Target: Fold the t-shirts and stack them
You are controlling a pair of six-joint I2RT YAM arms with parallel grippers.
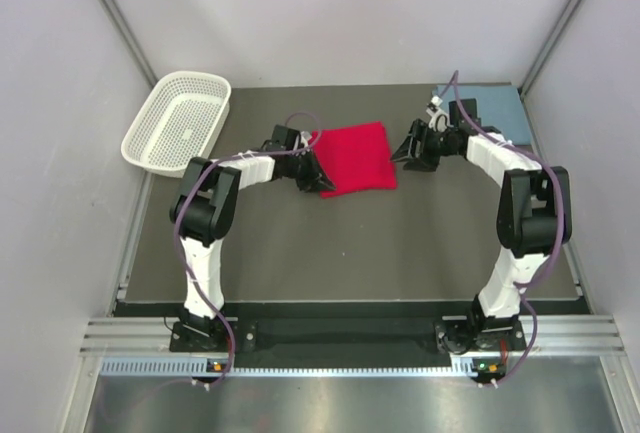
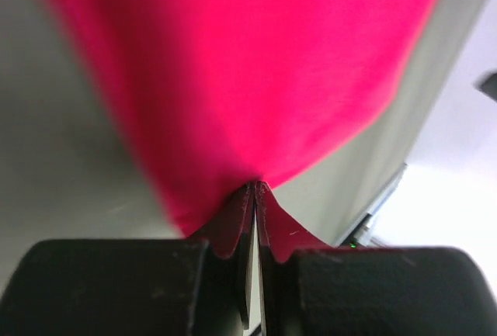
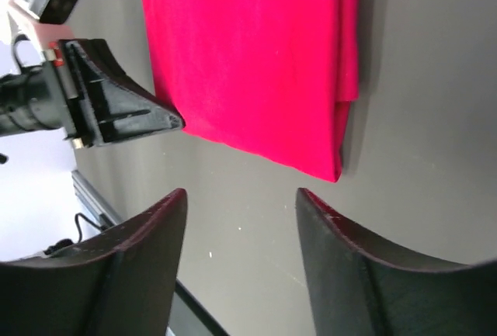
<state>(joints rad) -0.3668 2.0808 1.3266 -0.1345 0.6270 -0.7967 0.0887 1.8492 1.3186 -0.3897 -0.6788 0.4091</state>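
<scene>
A bright red t-shirt (image 1: 357, 157) lies folded into a rough square at the middle back of the dark table. My left gripper (image 1: 312, 165) is at its left edge, shut and empty. In the left wrist view the fingers (image 2: 233, 227) are shut at the edge of the red shirt (image 2: 248, 72), which fills that view. My right gripper (image 1: 400, 156) is open and empty just right of the shirt. In the right wrist view it (image 3: 241, 196) hovers over bare table near the corner of the red shirt (image 3: 248, 57). The blue-grey t-shirt (image 1: 500, 105) lies flat at the back right, partly behind the right arm.
A white mesh basket (image 1: 178, 120) sits at the back left, overhanging the table's edge. Grey walls close in the back and both sides. The left gripper (image 3: 116, 111) shows in the right wrist view, across the shirt.
</scene>
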